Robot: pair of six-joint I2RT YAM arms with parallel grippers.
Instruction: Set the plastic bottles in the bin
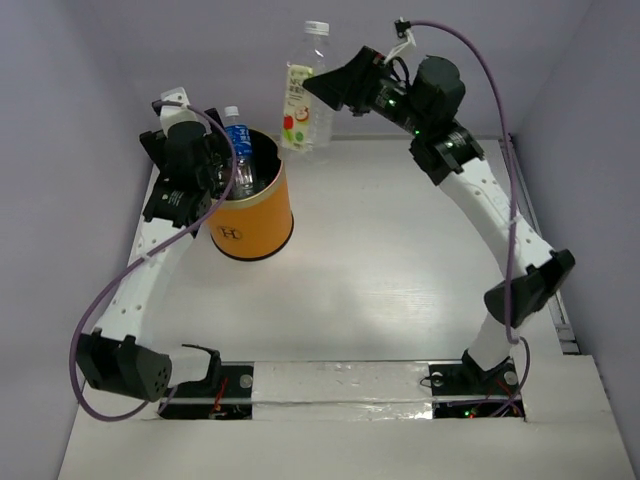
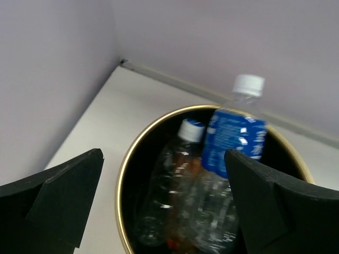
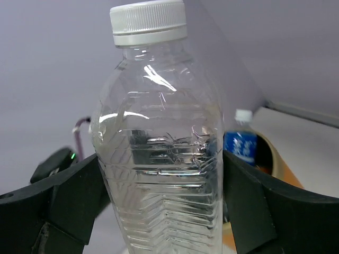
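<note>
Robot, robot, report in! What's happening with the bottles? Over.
Left gripper open above bin, bottles inside, blue-labelled one poking out. Right gripper around clear bottle, grip unclear. Nothing between it and bin.

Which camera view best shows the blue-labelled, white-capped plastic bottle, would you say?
Left wrist view: the blue-labelled plastic bottle is close, in the orange-yellow cylindrical bin. The top view shows it small; the right wrist view glimpses it beyond the clear plastic bottle.
</note>
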